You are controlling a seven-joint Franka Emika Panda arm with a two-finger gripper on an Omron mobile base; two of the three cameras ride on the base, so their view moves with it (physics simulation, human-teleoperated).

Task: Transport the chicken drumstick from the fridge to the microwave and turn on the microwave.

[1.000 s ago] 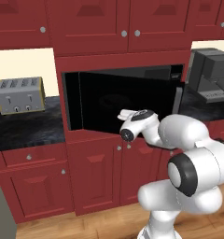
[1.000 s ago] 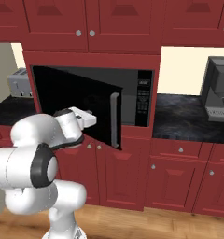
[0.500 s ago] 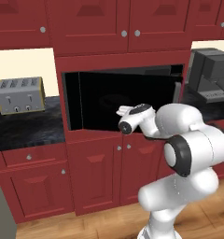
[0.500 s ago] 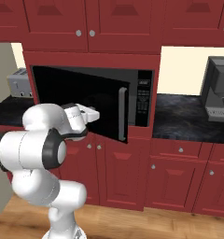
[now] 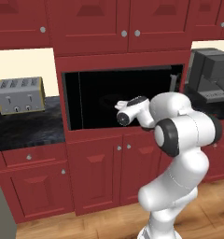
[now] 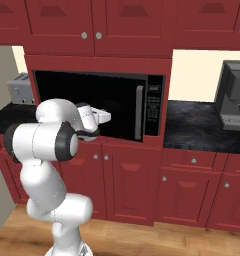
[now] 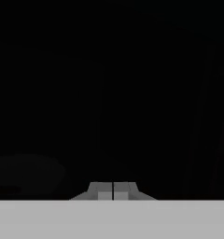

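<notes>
Across the wall run red cabinets (image 5: 100, 28) above and below, w/ the microwave (image 6: 99, 105) built in at center: wide black box, door nearly shut, grey vertical handle (image 6: 139, 112) and button panel (image 6: 155, 107) seen in the right base view. Its front is dark; hand view looks straight at that blackness, a faint round shape low at left, too dim to say what it is. Dark counter (image 5: 25, 128) runs left and right of the microwave. White arm (image 5: 181, 140) rises in front of the lower cabinets, elbow bent, forearm reaching toward the microwave door. Grey coffee machine (image 5: 209, 77) sits on the counter to the right, silver toaster (image 5: 19, 94) on the counter to the left, well apart from the arm. Hand is level w/ the lower part of the microwave door, just at its front. Fingers (image 7: 113, 190) are pressed fully together, tips touching, nothing between them. Chicken drumstick: can't tell where it is, interior hidden.
</notes>
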